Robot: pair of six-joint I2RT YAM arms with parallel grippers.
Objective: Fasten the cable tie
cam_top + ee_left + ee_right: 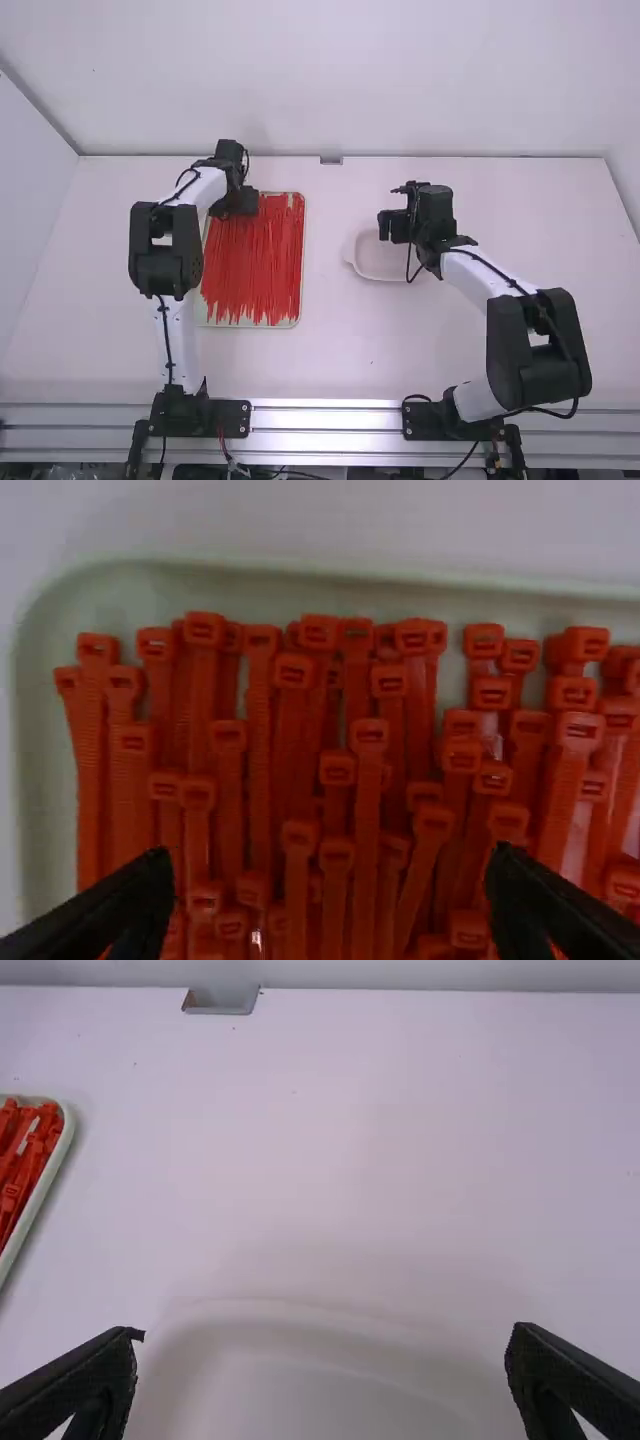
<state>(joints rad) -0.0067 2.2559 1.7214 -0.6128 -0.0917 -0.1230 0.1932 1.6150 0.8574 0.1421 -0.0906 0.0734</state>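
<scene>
High view: the left gripper (238, 203) covers the far left corner of the pale green rectangular tray (299, 215). Single ties in the heap of orange plastic cable ties (255, 262) are too small to separate. The right arm hides the right side of the shallow white plastic bowl (368, 262).

Left wrist view: ties blurred, tails cut off at the frame edge.

Right wrist view: bowl and tray each cut off by the frame.
</scene>
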